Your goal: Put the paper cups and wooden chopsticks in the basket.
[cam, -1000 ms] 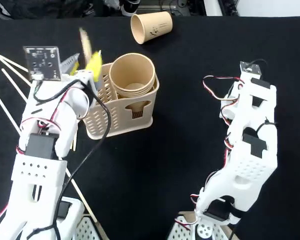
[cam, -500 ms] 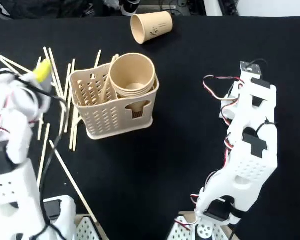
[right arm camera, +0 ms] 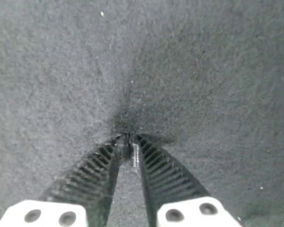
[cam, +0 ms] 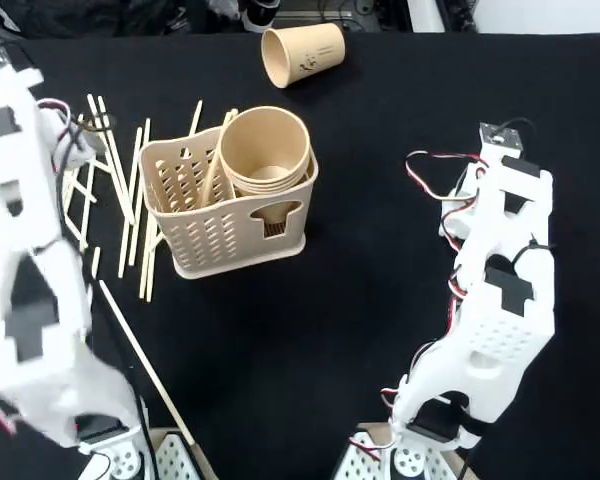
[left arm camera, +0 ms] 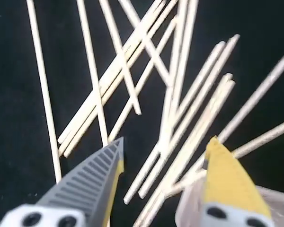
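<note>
The left gripper (left arm camera: 166,140) is seen spread wide, empty, above loose chopsticks (left arm camera: 170,94); from above, these are found scattered just beside the basket (cam: 235,235). Inside it stacked cups (cam: 265,150) are seen, a lone cup (cam: 302,53) left lying beyond it. The right gripper (right arm camera: 130,139) is pinched closed, empty.

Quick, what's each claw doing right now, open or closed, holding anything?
Left claw: open, empty, over the loose chopsticks.
Right claw: closed, holding nothing.
</note>
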Available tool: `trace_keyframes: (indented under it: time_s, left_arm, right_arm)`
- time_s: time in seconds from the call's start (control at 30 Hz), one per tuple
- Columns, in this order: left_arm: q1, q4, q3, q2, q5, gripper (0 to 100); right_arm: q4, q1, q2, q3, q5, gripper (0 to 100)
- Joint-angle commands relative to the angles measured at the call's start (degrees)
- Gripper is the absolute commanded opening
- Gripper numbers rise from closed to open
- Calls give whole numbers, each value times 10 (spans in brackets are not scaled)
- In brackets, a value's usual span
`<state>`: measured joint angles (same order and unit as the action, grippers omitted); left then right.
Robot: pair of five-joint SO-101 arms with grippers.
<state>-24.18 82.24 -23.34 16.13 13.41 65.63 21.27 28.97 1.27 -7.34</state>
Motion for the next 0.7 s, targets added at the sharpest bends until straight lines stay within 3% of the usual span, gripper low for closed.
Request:
trace_keyframes:
  time_s: [0.0,0.3,0.43,0.67]
  left_arm:
    - [-39,62,-225,143,7,272]
    - [-84,87,-604,440,-105,272]
    - [-83,76,-667,527,-128,273]
    - [-84,54,-639,595,-134,271]
  right_arm:
    - [-6,-16,-13,4,-4,11]
    - [-6,-16,-13,4,-3,11]
    - [-6,-16,-13,4,-4,11]
    - [-6,-16,-13,4,-4,11]
